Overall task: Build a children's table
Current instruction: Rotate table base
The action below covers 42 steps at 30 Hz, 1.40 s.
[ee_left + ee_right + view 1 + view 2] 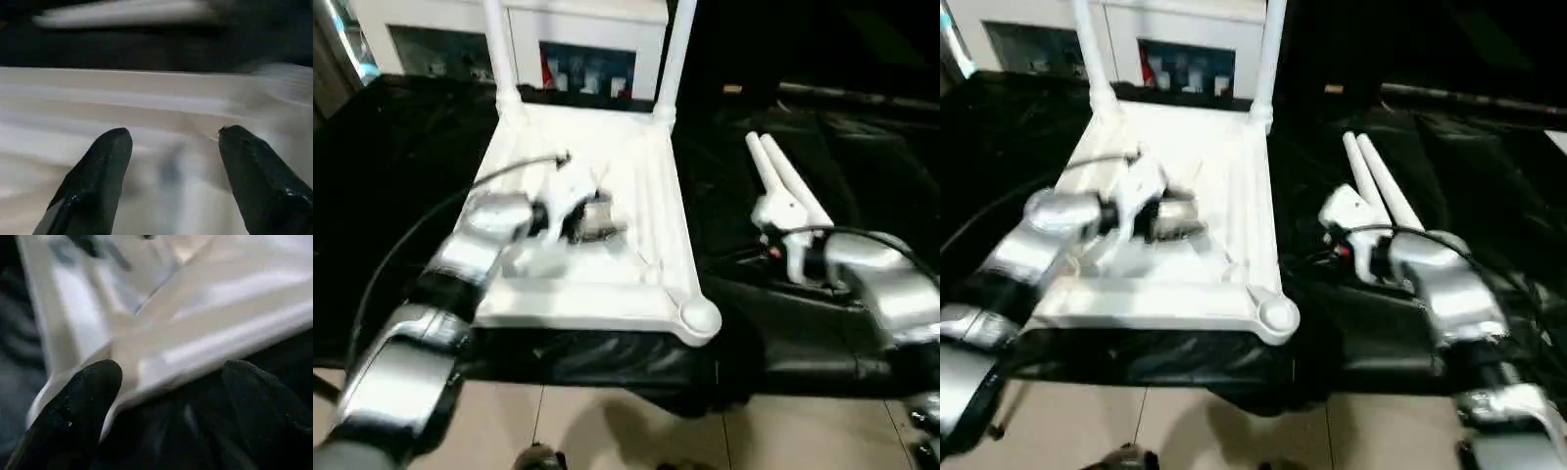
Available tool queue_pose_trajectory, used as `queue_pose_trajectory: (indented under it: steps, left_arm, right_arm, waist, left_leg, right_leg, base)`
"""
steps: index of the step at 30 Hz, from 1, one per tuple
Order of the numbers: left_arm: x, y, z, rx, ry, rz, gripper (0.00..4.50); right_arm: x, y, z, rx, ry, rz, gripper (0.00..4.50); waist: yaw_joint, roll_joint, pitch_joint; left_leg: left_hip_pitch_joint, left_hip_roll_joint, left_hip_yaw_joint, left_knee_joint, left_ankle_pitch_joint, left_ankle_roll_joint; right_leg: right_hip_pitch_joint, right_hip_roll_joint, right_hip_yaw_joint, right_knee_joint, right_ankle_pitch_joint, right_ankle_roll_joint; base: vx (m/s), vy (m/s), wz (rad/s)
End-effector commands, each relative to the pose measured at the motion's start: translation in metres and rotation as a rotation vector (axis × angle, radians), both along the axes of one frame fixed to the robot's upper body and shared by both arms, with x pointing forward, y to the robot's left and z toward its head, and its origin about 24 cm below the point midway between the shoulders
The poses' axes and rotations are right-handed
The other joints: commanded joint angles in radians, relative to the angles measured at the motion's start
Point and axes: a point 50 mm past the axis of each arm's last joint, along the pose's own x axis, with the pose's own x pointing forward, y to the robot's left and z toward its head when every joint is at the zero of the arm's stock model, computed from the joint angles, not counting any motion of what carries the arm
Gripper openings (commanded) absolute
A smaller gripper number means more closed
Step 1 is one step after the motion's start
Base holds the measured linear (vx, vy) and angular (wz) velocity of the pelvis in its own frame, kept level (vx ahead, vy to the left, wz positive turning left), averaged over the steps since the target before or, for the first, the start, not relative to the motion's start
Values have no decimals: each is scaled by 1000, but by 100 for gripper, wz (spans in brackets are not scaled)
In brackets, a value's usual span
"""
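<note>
The white tabletop (651, 211) lies upside down on the black-draped work table, ribs facing up. Two white legs (496, 49) (674, 59) stand in its far corner sockets. The near right socket (698, 316) is bare. Two loose legs (783, 176) lie side by side on the cloth to the right. My left gripper (597, 223) hovers over the middle of the ribbed underside, open (171, 134) with nothing between its fingers. My right gripper (171, 367) is open too, low over the cloth by the loose legs' near ends, and faces the tabletop's edge.
A white cabinet (587, 69) with small items stands behind the work table. Black cloth (391, 196) covers the table on both sides of the tabletop. The tiled floor (607, 431) shows below its front edge. A grey cable (499, 174) arcs over my left forearm.
</note>
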Motion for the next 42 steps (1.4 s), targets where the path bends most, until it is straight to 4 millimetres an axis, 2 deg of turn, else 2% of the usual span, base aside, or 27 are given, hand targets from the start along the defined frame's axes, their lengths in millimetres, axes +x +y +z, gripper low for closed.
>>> queue_pose_trajectory:
  steps: [1, 4, 5, 6, 9, 13, 19, 22, 33, 34, 36, 37, 39, 40, 41, 42]
  left_arm:
    - [-13, -10, 6, 3, 74, -142, 328]
    - [-32, -12, 3, 44, 177, -252, 328]
    - [-38, -14, 2, 49, 203, -279, 328]
    - [-43, -16, 0, 52, 224, -305, 328]
    - [-51, -19, -2, 64, 255, -342, 328]
    - [-62, -23, -7, 114, 281, -357, 328]
    - [-43, -15, -21, 283, 161, -152, 328]
    - [-37, -13, -18, 284, 132, -96, 328]
    - [-7, -13, -9, 248, -16, 107, 328]
    - [-2, -12, -8, 245, -39, 150, 328]
    - [0, -11, -8, 247, -45, 160, 328]
    - [1, -7, -4, 227, -53, 189, 328]
    - [2, -6, -2, 214, -54, 200, 328]
    - [-1, -5, 6, 132, -47, 199, 328]
    - [-7, -4, 19, 9, -33, 173, 328]
    - [-8, -4, 20, 1, -32, 171, 328]
  right_arm:
    - [-6, 2, 6, 8, 31, 50, 386]
    - [-13, 2, 8, 9, 82, 82, 386]
    - [-15, 1, 8, 7, 94, 91, 386]
    - [-17, 1, 8, 5, 108, 97, 386]
    - [-19, 1, 8, -4, 121, 101, 386]
    - [-23, 1, 8, -17, 146, 112, 386]
    - [-24, 4, 7, -37, 155, 117, 386]
    - [-23, 4, 8, -43, 154, 116, 386]
    - [-20, 3, 8, -61, 141, 98, 386]
    - [-20, 3, 8, -59, 136, 93, 386]
    - [-20, 4, 8, -59, 135, 91, 386]
    - [-20, 4, 10, -37, 121, 78, 386]
    - [-21, 5, 11, -27, 115, 73, 386]
    - [-21, 4, 12, -4, 98, 46, 386]
    - [-21, 2, 10, 2, 74, 2, 386]
    - [-21, 1, 10, 2, 73, -2, 386]
  waist:
    - [1, 2, -62]
    - [-3, 9, -61]
    - [-7, 6, -58]
    - [-6, 7, -59]
    - [-10, 8, -59]
    - [-12, 6, -59]
    - [-14, 2, -61]
    - [-13, 3, -61]
    - [-11, 1, -63]
    - [-8, 6, -65]
    - [-8, 4, -66]
    - [-7, 9, -66]
    - [-8, 7, -67]
    - [-9, 6, -68]
    - [-6, 12, -70]
    - [-6, 11, -70]
  left_leg:
    - [32, 42, -14, -75, -305, -5]
    - [37, 44, -19, -80, -337, -26]
    - [34, 41, -18, -81, -344, -25]
    - [38, 42, -19, -81, -349, -31]
    - [37, 39, -19, -79, -358, -39]
    - [34, 38, -22, -81, -350, -40]
    - [35, 35, -22, -76, -341, -37]
    - [35, 36, -23, -76, -349, -37]
    - [32, 33, -25, -73, -343, -30]
    - [34, 33, -25, -71, -338, -30]
    - [32, 33, -25, -72, -335, -28]
    - [32, 33, -25, -72, -327, -28]
    - [30, 34, -25, -73, -321, -28]
    - [30, 33, -24, -72, -314, -26]
    - [29, 35, -24, -72, -295, -31]
    - [26, 36, -24, -73, -281, -32]
  right_leg:
    - [35, -56, 44, -74, -304, -208]
    - [32, -58, 45, -78, -349, -190]
    - [31, -55, 45, -82, -366, -183]
    - [30, -56, 46, -81, -371, -182]
    - [27, -55, 47, -86, -390, -173]
    - [31, -54, 46, -86, -391, -163]
    - [30, -54, 45, -91, -409, -137]
    - [28, -53, 44, -90, -407, -144]
    - [30, -54, 40, -94, -414, -132]
    - [30, -55, 41, -93, -395, -137]
    - [32, -53, 40, -92, -383, -139]
    - [33, -54, 40, -89, -358, -147]
    - [34, -53, 40, -87, -339, -155]
    - [36, -52, 39, -84, -326, -158]
    - [39, -58, 42, -79, -290, -174]
    - [41, -58, 41, -75, -269, -185]
  base:
    - [0, 0, 0]
    - [0, 0, 0]
    - [0, 0, 0]
    - [0, 0, 0]
    - [0, 0, 0]
    - [0, 0, 0]
    - [0, 0, 0]
    - [0, 0, 0]
    - [0, 0, 0]
    - [0, 0, 0]
    - [0, 0, 0]
    - [0, 0, 0]
    - [0, 0, 0]
    - [0, 0, 0]
    - [0, 0, 0]
    - [0, 0, 0]
